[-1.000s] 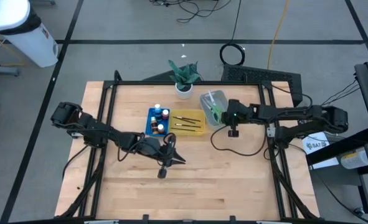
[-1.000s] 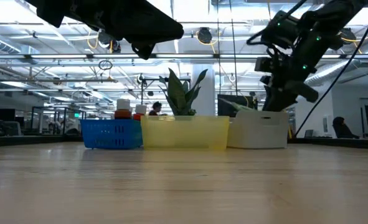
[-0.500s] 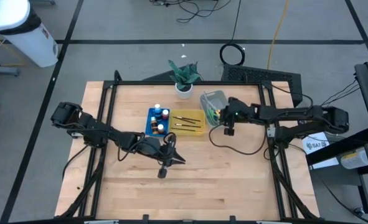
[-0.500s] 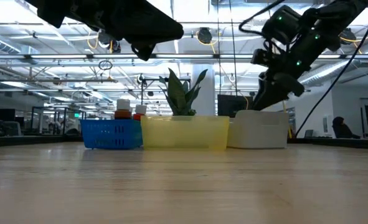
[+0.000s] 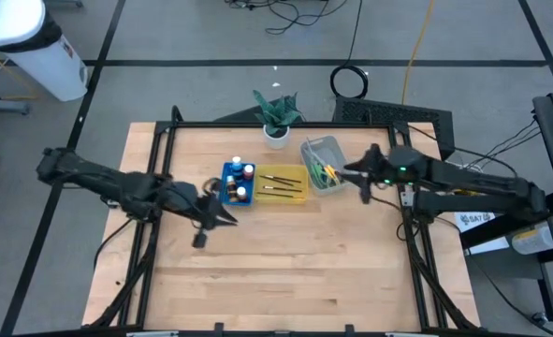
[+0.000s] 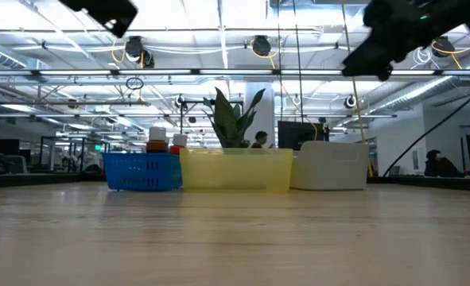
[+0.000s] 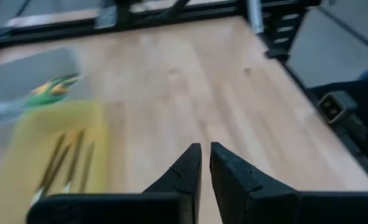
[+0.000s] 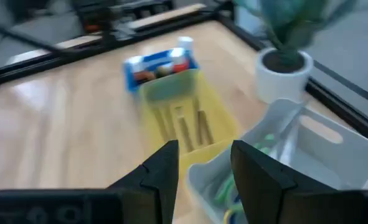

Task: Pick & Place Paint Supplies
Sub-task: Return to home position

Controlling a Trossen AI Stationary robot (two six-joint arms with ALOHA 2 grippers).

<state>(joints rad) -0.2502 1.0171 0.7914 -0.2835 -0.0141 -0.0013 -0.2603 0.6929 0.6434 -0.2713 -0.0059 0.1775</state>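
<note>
A: Since homing was the step in hand, where did the supplies lie?

B: Upper middle of the high view: bottles point(image 5: 242, 172) in the blue tray point(image 5: 225, 183), brushes point(image 5: 278, 182) in the yellow tray point(image 5: 283, 197), scissors point(image 5: 326, 172) in the clear tray point(image 5: 315, 143).

A: And the claws?

B: The right claw point(image 5: 356, 171), spread and empty, hung just right of the scissors. The left claw point(image 5: 224, 217), pressed nearly together and empty, hung below-left of the bottles. Both could back away freely, I judged.

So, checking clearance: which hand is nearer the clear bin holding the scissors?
Right. The right hand hangs just beside the clear bin, apart from it; the left hand is farther off, beyond the yellow tray, by a corner of the blue tray.
</note>
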